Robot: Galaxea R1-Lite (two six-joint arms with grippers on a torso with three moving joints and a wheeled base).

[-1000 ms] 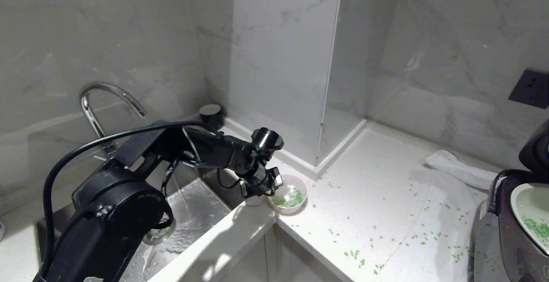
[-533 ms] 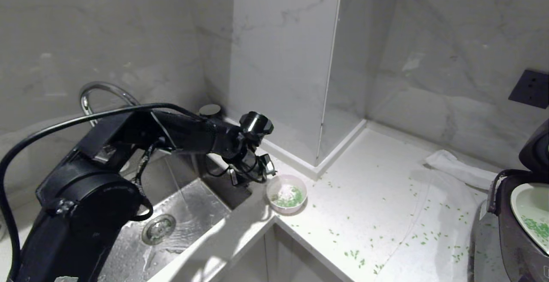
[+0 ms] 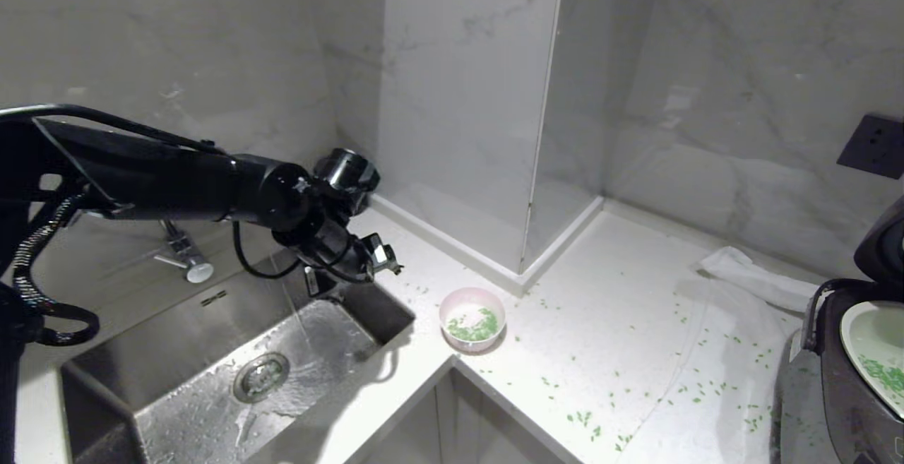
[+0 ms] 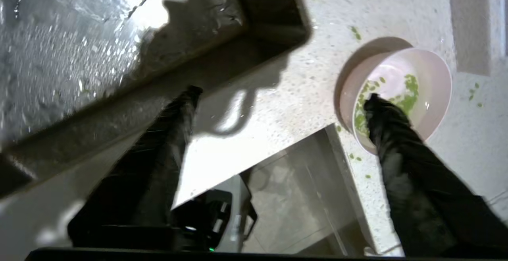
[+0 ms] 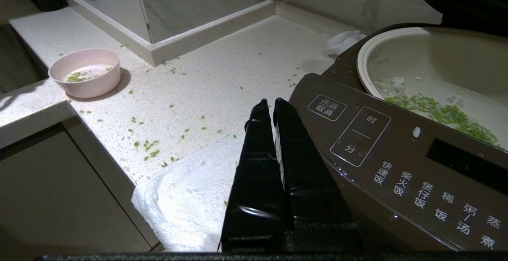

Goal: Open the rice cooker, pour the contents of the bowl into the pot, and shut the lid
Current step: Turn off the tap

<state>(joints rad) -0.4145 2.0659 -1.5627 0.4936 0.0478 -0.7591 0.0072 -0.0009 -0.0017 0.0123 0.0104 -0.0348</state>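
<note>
The left gripper (image 3: 367,266) has let go of the bowl (image 3: 472,319) and drawn back to the left, over the far corner of the sink (image 3: 176,323). A second ago it was at the bowl's left rim with the fingers (image 4: 180,110) partly closed; now they stand wide apart with nothing between them, and the bowl sits alone on the counter (image 3: 600,351) just right of the sink corner. In the left wrist view one finger lies across the bowl's near rim, but the head view shows the gripper well clear of it.

The bowl is upright, with a patch of green grains (image 3: 474,326) left inside. More grains lie in the pot (image 5: 428,82) of the cooker (image 5: 397,153) at the right edge of the scene, its lid (image 3: 883,245) raised. Loose grains are scattered over the counter and over the white cloth (image 3: 748,273) between bowl and cooker.

The right gripper (image 5: 270,106) is parked beside the cooker's front panel, fingers pressed together and holding nothing.

My reading: the pour looks done, though imperfectly, since some grains remain in the bowl and many have spilled. With the bowl set down and released, the open lid is what remains to be dealt with. The cooker is far to the right of the left arm, so the right arm seems better placed to shut it.
</note>
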